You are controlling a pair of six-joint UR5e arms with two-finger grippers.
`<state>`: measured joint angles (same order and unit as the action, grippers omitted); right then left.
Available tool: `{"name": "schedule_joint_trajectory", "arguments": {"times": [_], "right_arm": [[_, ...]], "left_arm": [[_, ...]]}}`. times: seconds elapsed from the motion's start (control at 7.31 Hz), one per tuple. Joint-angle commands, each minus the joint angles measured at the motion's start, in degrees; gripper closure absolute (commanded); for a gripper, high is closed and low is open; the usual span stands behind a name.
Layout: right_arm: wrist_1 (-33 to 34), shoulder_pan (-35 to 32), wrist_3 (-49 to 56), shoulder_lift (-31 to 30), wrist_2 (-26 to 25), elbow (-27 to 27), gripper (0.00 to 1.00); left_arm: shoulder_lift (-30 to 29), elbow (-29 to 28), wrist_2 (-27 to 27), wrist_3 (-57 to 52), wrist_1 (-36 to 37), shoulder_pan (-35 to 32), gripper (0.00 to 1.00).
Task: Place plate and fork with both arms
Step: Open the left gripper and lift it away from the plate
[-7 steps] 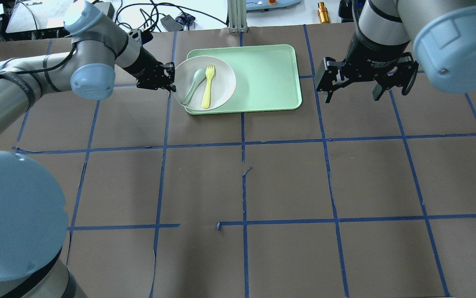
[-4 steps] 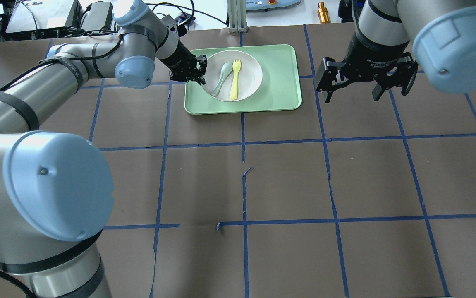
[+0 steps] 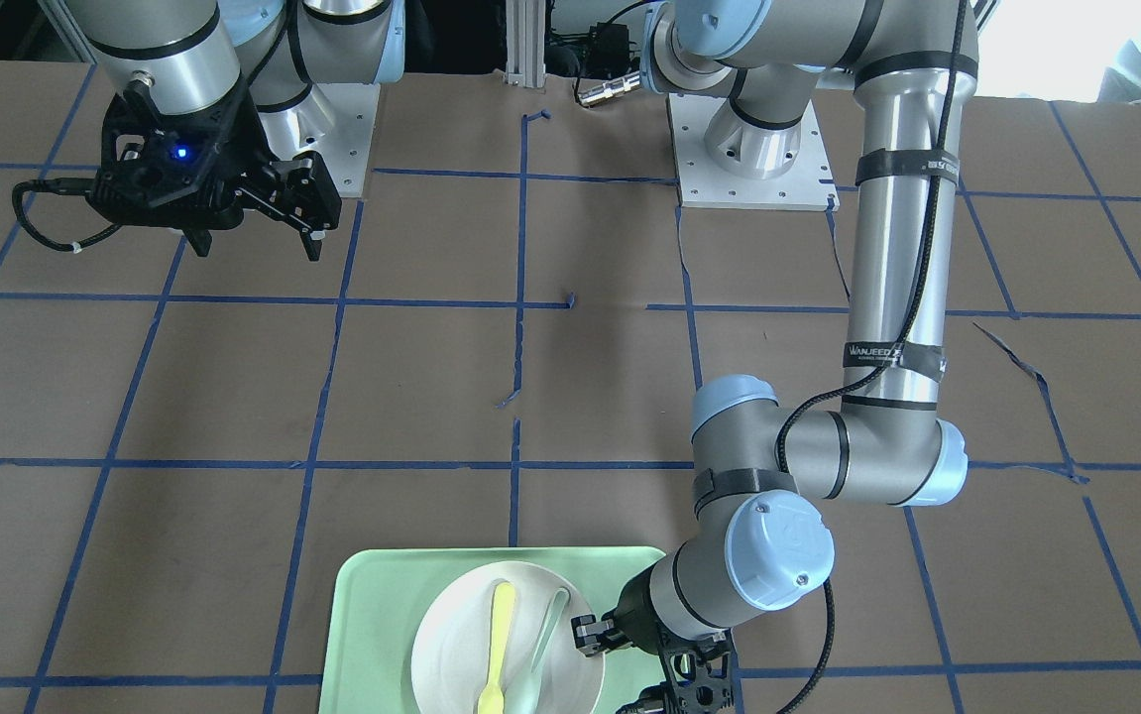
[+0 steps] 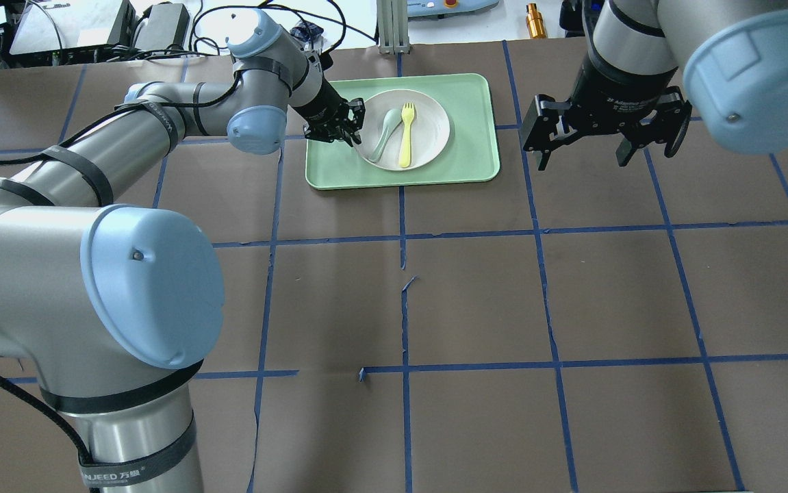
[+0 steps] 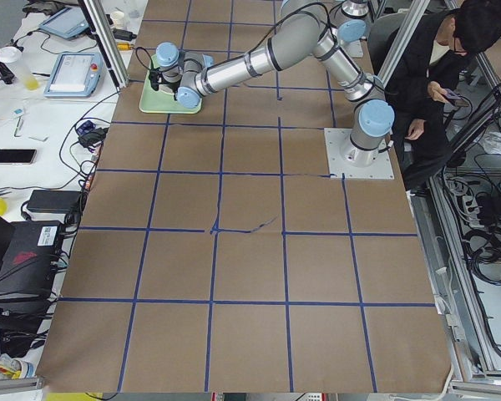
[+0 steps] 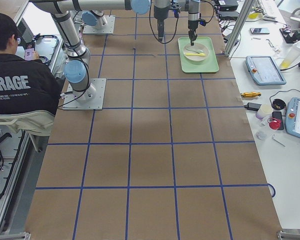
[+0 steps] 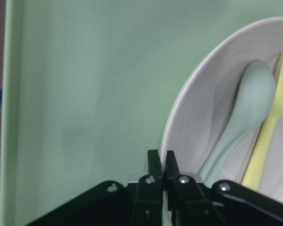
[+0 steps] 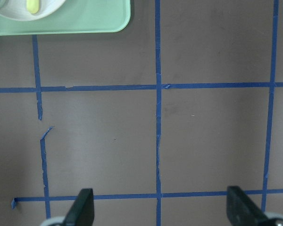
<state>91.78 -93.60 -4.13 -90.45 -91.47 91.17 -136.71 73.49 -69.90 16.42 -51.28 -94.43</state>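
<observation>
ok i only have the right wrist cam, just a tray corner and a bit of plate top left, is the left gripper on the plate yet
observer: yes, the left gripper is shut on the plate rim, on the side toward its own arm.
operator: whats on the plate
observer: a yellow fork and a green spoon side by side, heads pointing away from the robot.
operator: is the plate fully over the tray
observer: yes, the whole plate is inside the tray outline, about mid-tray. I can't tell whether it is resting or lifted.

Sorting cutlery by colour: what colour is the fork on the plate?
The fork is pale yellow, clear in the overhead view.
</observation>
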Motion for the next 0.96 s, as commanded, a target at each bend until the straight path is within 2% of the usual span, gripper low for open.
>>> {"name": "schedule_joint_trajectory", "arguments": {"times": [0.0,0.14,0.27,0.41,0.55,0.82], "right_arm": [[-0.02,0.0,0.0,0.01,-0.02,-0.02,0.0],[0.06,0.0,0.0,0.01,-0.02,-0.02,0.0],[0.07,0.0,0.0,0.01,-0.02,-0.02,0.0],[0.07,0.0,0.0,0.01,0.06,0.06,0.0],[0.07,0.0,0.0,0.01,0.06,0.06,0.0],[0.15,0.0,0.09,0.01,-0.11,0.15,0.0]], "left_arm": [[3.79,2.0,-0.75,-2.86,0.05,0.47,0.0],[7.91,4.53,-4.67,-3.67,-2.75,2.65,0.0],[13.69,7.95,-7.41,-9.24,-9.13,4.16,0.0],[20.28,10.51,-14.83,-11.56,-15.11,4.52,0.0],[26.0,11.41,-19.17,-11.67,-21.52,4.43,0.0],[36.29,12.02,-19.57,-10.89,-31.04,3.47,0.0]]}}
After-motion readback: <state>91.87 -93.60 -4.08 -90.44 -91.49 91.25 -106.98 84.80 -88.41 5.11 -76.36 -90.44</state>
